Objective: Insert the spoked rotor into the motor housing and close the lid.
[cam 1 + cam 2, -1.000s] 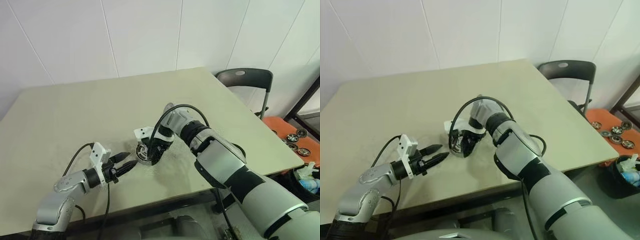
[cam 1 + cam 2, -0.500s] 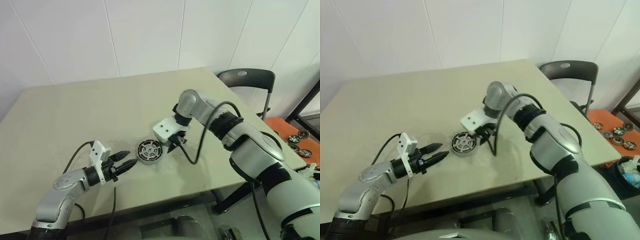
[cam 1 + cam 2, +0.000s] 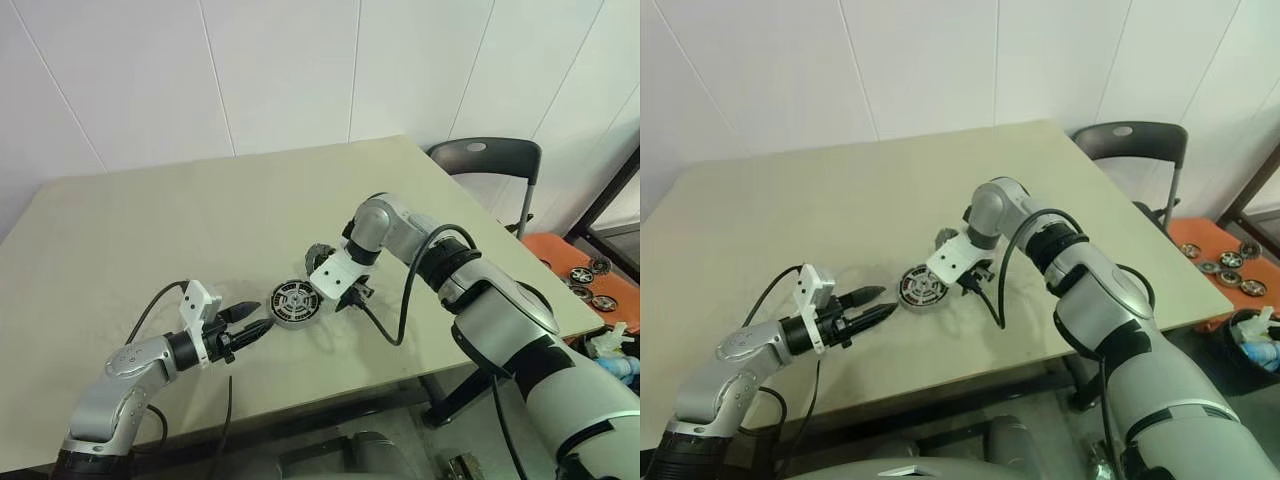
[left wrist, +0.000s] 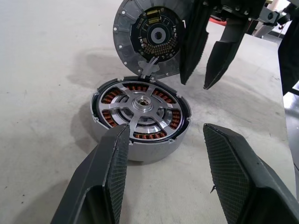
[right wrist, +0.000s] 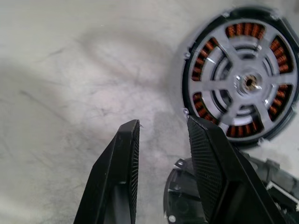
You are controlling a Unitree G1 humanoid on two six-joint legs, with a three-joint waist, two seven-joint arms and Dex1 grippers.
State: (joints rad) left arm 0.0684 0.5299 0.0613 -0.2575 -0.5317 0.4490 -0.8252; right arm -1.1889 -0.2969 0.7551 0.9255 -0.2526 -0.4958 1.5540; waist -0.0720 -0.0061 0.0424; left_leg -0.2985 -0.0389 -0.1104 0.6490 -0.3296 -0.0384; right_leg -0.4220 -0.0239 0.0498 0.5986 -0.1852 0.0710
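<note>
The motor housing (image 4: 140, 148), a short silvery cup, stands on the table near its front. The spoked rotor (image 4: 141, 104) lies inside it, with copper windings showing between its pale spokes. Just beyond the housing the lid (image 4: 140, 37) stands tilted on its edge, inner face toward the housing, its rim at the housing's rim. My right gripper (image 3: 349, 296) points down at the table to the right of the housing and beside the lid, open and empty. My left gripper (image 3: 256, 326) hovers left of the housing, open, its fingers (image 4: 111, 184) pointing at it.
A black folding chair (image 3: 488, 160) stands past the table's far right corner. Several round motor parts lie on an orange surface (image 3: 590, 285) to the right. The table's front edge (image 3: 330, 395) runs just below the housing.
My right gripper was over the housing and has swung off to its right, uncovering the rotor in the housing and the lid behind it. The left arm has not moved.
</note>
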